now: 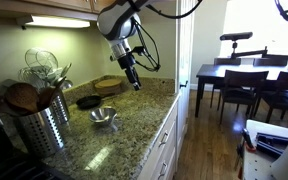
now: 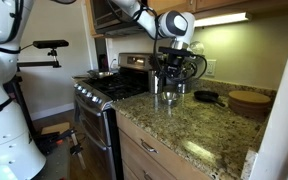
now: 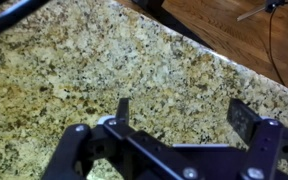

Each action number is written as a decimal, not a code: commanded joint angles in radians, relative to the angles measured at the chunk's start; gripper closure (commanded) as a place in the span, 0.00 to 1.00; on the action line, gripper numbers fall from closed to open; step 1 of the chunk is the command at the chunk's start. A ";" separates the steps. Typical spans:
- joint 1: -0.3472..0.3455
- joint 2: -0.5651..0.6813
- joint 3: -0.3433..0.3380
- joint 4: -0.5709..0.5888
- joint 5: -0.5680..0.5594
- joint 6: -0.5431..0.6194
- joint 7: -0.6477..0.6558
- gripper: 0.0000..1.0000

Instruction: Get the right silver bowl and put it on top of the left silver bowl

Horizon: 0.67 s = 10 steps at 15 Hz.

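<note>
Black two-finger gripper [image 1: 135, 84], jaws spread and empty, raised above speckled granite counter [image 1: 124, 135]; shiny steel bowls [image 1: 103, 117] apparently nested already.

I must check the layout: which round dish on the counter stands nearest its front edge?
The steel bowl: it is shiny metal and stands nearer the edge than the black dish, which lies behind it toward the wall.
</note>
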<state>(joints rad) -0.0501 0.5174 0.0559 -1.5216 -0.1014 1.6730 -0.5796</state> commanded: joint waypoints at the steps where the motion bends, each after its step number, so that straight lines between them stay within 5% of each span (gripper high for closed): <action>1: 0.000 -0.137 -0.006 -0.153 -0.016 0.022 0.046 0.00; 10: 0.010 -0.310 -0.017 -0.308 -0.041 0.057 0.151 0.00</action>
<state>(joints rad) -0.0503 0.3093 0.0517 -1.7209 -0.1157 1.6790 -0.4865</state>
